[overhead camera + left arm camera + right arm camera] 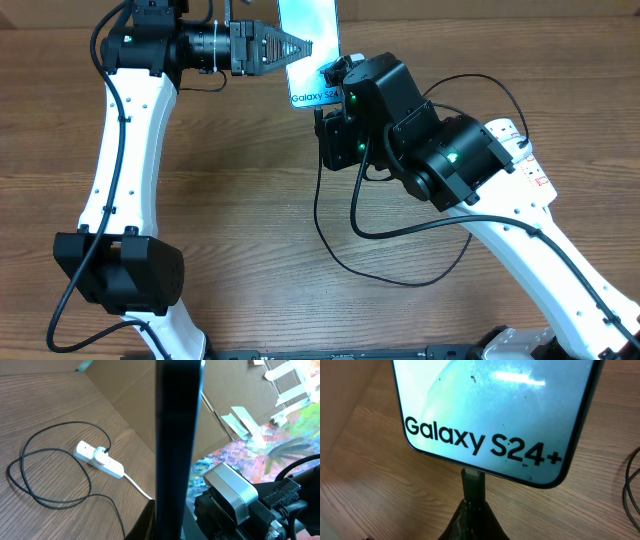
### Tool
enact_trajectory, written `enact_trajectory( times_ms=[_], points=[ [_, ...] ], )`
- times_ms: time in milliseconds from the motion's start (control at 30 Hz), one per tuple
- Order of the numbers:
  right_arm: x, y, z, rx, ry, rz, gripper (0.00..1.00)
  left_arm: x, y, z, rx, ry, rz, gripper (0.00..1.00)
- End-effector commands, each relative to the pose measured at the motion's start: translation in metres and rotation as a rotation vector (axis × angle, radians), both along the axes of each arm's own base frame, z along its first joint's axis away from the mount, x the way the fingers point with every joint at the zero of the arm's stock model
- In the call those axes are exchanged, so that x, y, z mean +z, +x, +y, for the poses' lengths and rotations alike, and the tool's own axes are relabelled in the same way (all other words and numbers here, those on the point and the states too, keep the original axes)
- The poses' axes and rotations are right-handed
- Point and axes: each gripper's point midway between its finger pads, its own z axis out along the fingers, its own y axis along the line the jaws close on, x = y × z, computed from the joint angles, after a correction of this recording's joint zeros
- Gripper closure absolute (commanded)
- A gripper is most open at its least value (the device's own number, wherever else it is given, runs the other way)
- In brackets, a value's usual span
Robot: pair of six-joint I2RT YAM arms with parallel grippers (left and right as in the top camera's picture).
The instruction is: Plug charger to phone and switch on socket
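My left gripper [303, 47] is shut on the phone [312, 40] and holds it raised at the back of the table. The phone's dark edge [180, 445] fills the middle of the left wrist view. My right gripper [479, 512] is shut on the charger's small plug tip [471, 482], which touches the middle of the phone's [495, 405] lower edge under the "Galaxy S24+" text. The charger's black cable [345, 262] loops over the table. The white socket [98, 459] lies far off with a white plug in it.
The socket's thick white cord [137, 487] runs toward my left gripper. Cardboard walls [145, 405] stand behind the table. In the overhead view my right wrist [375, 100] sits close under the phone, and a white piece with red marks [523, 150] shows beside the right arm.
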Motion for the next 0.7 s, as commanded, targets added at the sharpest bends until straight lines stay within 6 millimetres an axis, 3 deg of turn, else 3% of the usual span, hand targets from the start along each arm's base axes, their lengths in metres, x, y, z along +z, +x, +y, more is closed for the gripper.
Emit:
enact_trajectory(
  times_ms=[0, 667],
  points=[
    [0.019, 0.005, -0.001, -0.017, 0.023, -0.047, 0.96, 0.014, -0.008, -0.001, -0.041, -0.038, -0.053, 0.96],
    [0.029, 0.005, -0.003, -0.018, 0.020, -0.067, 0.96, 0.013, -0.009, -0.001, -0.042, -0.038, -0.046, 0.96]
  ],
)
